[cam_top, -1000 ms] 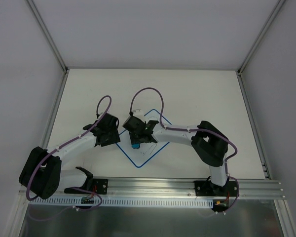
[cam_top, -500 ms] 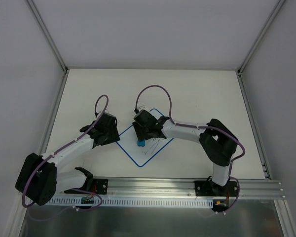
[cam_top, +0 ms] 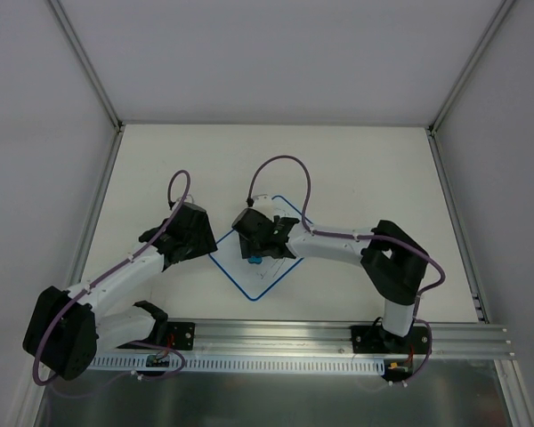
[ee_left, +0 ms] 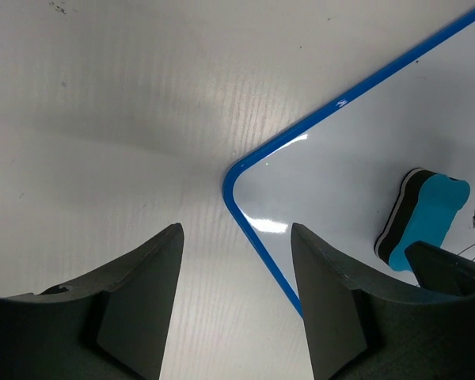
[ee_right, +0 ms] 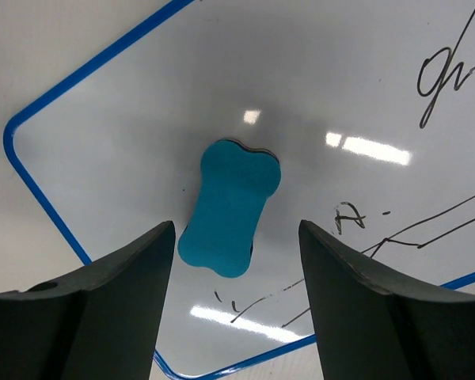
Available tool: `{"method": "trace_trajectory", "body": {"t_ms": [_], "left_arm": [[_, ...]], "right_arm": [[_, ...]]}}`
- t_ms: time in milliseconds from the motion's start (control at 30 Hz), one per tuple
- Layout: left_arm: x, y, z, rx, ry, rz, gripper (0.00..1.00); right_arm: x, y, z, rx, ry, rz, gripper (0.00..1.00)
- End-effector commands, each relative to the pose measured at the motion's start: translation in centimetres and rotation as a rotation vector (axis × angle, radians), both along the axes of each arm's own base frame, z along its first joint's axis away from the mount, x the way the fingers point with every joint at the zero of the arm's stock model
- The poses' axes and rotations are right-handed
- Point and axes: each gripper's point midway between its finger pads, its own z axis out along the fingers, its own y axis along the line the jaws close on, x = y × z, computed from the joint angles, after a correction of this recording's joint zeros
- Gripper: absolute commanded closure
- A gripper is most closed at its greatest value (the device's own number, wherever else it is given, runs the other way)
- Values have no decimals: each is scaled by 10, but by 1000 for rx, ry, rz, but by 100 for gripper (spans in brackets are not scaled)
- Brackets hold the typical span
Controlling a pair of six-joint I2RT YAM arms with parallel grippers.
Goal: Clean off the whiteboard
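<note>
The whiteboard [cam_top: 265,269] lies flat on the table as a diamond, white with a thin blue border, bearing dark scribbles; it also shows in the right wrist view [ee_right: 317,95] and the left wrist view [ee_left: 356,174]. A blue eraser [ee_right: 229,207] lies on it, also seen in the top view [cam_top: 250,261] and the left wrist view [ee_left: 423,218]. My right gripper [ee_right: 236,273] is open, just above the eraser, jaws either side of it without touching. My left gripper [ee_left: 236,285] is open and empty over the board's left corner.
The white table [cam_top: 356,169] is walled by grey panels with metal rails at left [cam_top: 93,213] and right [cam_top: 454,222]. The aluminium mounting rail [cam_top: 285,338] runs along the near edge.
My right gripper has let go of the eraser, which now lies on the board, and shifted slightly. My left arm has risen a little at the board's corner.
</note>
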Motion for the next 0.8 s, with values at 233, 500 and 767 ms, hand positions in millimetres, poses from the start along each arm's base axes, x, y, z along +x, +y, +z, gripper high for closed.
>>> {"method": "trace_trajectory", "body": {"t_ms": [233,500,767], "left_arm": [[-1,4,-5,9,5,11,42],[-1,4,-7,9,11,11,42],[-1,0,-9,0,32,6,42]], "right_arm": [[20,11,4,1,-52,-110,36],[18,14,-9,-12,-24,-109,40],[19,12,-7,-14,-31,-106,61]]}}
